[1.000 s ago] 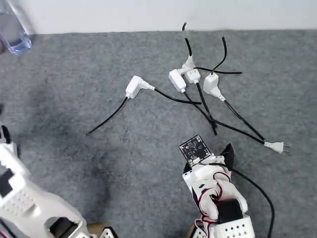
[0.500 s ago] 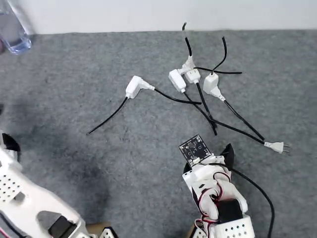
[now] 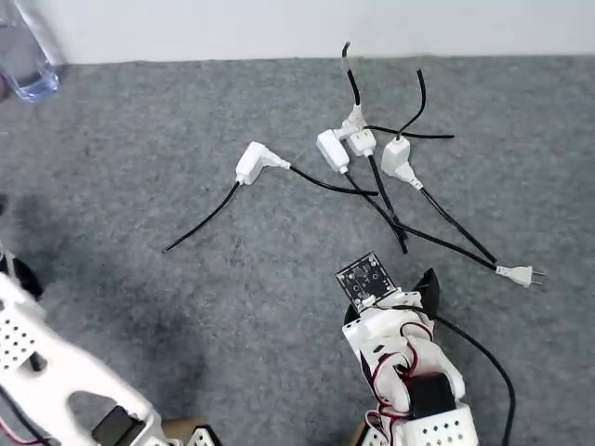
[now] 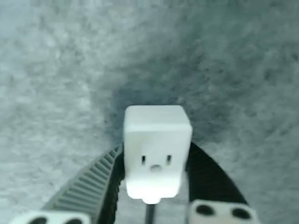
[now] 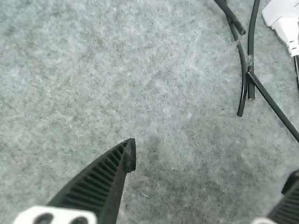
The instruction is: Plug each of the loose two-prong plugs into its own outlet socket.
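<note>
My left gripper (image 4: 156, 156) is shut on a white outlet socket (image 4: 156, 140), its slotted face toward the camera, just above the grey carpet. In the high view that arm (image 3: 37, 362) is at the left edge. My right gripper (image 5: 210, 170) stands open over bare carpet, short of the black cables (image 5: 247, 70). A loose two-prong plug (image 3: 521, 274) lies on the carpet to the right of the right gripper (image 3: 414, 290). Farther back lie a white socket (image 3: 251, 163) on a black cable and a cluster of white sockets and plugs (image 3: 358, 144).
Grey carpet (image 3: 139, 139) covers the table up to a white wall at the back. A clear bottle (image 3: 23, 56) stands at the far left corner. Black cables (image 3: 418, 232) cross between the cluster and the loose plug.
The left arm has moved down toward the carpet with the socket held. The right arm and the plugs have not moved.
</note>
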{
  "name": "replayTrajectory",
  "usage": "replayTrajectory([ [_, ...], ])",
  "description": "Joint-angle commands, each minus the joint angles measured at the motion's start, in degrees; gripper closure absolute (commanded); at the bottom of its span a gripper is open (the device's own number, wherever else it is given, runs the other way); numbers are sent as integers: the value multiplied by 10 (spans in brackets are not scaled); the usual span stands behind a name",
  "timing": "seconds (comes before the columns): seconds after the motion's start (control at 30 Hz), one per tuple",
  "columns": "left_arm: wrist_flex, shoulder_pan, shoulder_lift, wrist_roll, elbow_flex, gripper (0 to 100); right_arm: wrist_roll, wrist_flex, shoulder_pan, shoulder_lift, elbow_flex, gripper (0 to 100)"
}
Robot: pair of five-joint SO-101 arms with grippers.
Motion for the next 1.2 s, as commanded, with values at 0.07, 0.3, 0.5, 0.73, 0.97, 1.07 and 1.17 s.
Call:
replayTrajectory([
  [0.07,28,16,52,99,5,988,2,7,-2,-7,6,534],
  [0.3,29,7,46,115,-5,987,2,7,-2,-7,6,534],
  [0.5,29,23,-46,105,-52,987,2,7,-2,-7,6,534],
  [0.73,27,94,-254,105,-58,987,2,7,-2,-7,6,534],
  [0.97,27,210,-399,73,-58,986,2,7,-2,-7,6,534],
  [1.07,28,280,-425,1,-54,986,2,7,-2,-7,6,534],
  [1.17,28,335,-431,-21,-54,986,2,6,0,-7,6,534],
])
